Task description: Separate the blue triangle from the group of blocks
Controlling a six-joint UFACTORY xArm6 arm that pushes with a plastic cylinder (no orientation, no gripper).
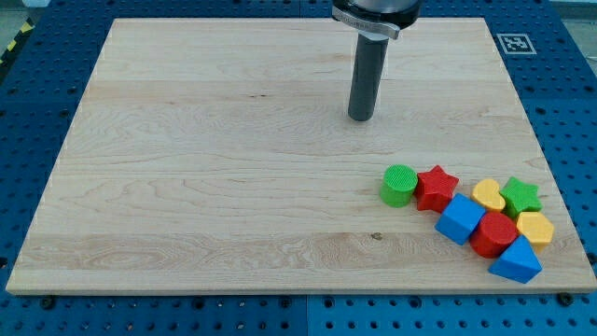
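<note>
My wooden desk [187,187] carries eight blocks packed at its bottom-right corner. My tip [361,119] stands well apart, nearer the top edge; there is no claw. The blue triangle [516,262] sits outermost, touching the red cylinder [493,233], so easily peeled off.

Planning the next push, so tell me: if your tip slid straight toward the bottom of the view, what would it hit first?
Probably nothing: my tip sits above and left of the green cylinder, so it would likely pass just left of it, though depth is uncertain.
</note>
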